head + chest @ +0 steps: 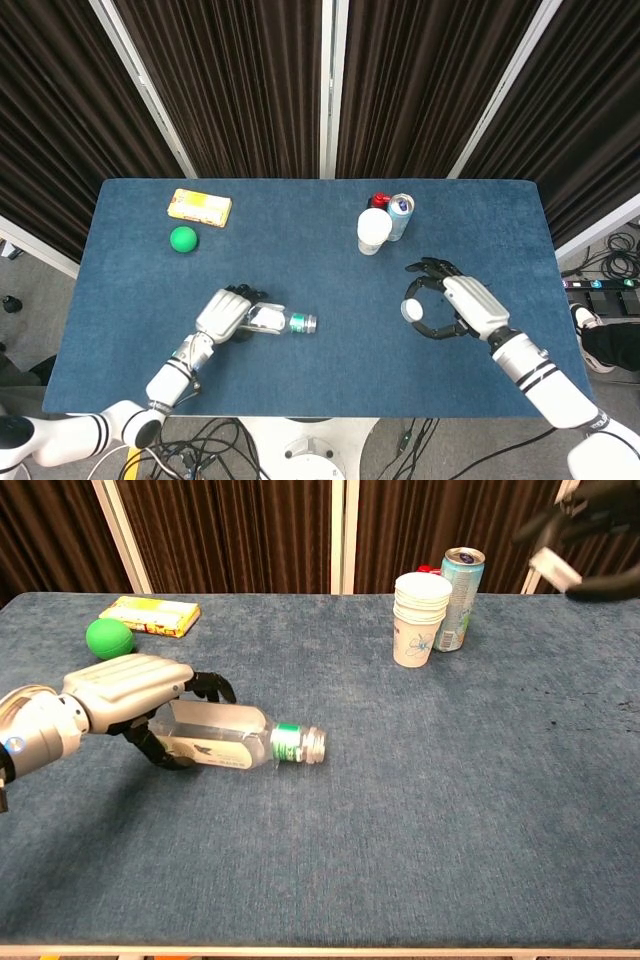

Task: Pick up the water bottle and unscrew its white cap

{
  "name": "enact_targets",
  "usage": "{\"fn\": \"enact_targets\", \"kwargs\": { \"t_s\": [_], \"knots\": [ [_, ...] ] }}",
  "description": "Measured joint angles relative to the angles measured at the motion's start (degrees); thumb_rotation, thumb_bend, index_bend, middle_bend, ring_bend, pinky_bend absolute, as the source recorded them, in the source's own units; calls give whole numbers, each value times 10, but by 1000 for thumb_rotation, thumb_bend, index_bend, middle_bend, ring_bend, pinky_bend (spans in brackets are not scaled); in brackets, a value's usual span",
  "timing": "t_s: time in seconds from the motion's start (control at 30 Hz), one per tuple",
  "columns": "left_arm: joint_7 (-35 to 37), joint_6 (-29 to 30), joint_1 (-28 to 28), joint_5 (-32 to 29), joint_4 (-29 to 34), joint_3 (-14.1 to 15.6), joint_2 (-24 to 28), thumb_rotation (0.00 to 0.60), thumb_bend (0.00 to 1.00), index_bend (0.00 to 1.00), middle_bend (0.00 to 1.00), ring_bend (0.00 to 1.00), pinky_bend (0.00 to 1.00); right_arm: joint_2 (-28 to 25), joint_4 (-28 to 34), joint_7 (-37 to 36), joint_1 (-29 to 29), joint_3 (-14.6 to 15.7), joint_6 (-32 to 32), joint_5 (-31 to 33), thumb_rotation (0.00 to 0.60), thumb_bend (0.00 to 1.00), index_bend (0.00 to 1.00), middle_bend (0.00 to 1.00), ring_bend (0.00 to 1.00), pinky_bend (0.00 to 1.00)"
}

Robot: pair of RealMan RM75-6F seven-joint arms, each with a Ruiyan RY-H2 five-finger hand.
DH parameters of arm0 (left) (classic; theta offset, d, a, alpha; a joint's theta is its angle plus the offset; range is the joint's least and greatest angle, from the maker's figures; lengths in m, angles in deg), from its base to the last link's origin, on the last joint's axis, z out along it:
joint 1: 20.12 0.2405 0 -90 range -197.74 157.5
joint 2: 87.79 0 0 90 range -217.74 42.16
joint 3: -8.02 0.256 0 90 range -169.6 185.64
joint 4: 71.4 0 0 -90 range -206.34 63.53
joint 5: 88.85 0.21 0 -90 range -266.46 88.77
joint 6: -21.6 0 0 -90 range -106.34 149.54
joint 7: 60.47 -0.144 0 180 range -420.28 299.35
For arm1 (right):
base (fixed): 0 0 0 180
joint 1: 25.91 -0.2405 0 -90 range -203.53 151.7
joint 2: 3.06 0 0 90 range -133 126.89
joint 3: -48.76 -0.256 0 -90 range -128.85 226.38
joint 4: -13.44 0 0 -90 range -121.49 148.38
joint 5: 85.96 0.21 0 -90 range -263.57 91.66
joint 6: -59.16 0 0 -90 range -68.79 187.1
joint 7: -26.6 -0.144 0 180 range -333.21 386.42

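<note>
Near the far-left corner of the blue tabletop [320, 215] lie one yellow box [199, 207] and, just in front of it, one green ball [183, 239]. Toward the near edge, left of centre, the left hand [226, 314] lies palm down over the base half of the single water bottle [235, 745], its dark fingers [212, 685] opening around the clear body, letting go of it. The bottle lies on its side on the tabletop with its green neck band and open, capless mouth [314, 745] pointing toward the right edge; the hand hides its bottom end in both views. Near the far edge, right of centre, stands one stack of paper cups [420, 619] with one light-blue drink can [459, 584] touching or just beside it; a small red thing [379, 199] behind them is mostly hidden, and what it is cannot be told. Toward the right edge, the right hand [447, 310] is raised above the tabletop, its fingers curved around the one white cap [412, 310], holding it. In the chest view this hand is cut off at the top-right corner and blurred.
</note>
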Motion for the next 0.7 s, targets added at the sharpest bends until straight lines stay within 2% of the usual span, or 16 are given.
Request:
{"fn": "enact_targets", "kwargs": {
  "t_s": [0.17, 0.33, 0.53, 0.7],
  "knots": [
    [-18, 23, 13, -6, 54, -3, 33, 600, 151, 133, 213, 152, 297, 40, -32, 48, -12, 10, -24, 18, 600, 228, 516, 114, 0, 0],
    [-15, 79, 40, 3, 99, -3, 79, 600, 144, 131, 212, 152, 279, 115, -86, 120, -31, 19, -41, 46, 600, 227, 476, 100, 0, 0],
    [49, 163, 93, 28, 141, 1, 149, 600, 139, 132, 212, 152, 277, 218, -173, 205, -53, 26, -47, 86, 600, 227, 441, 91, 0, 0],
    [110, 205, 133, 47, 154, 8, 188, 600, 136, 131, 212, 152, 276, 291, -243, 273, -68, 33, -48, 119, 600, 226, 343, 67, 0, 0]
  ]
}}
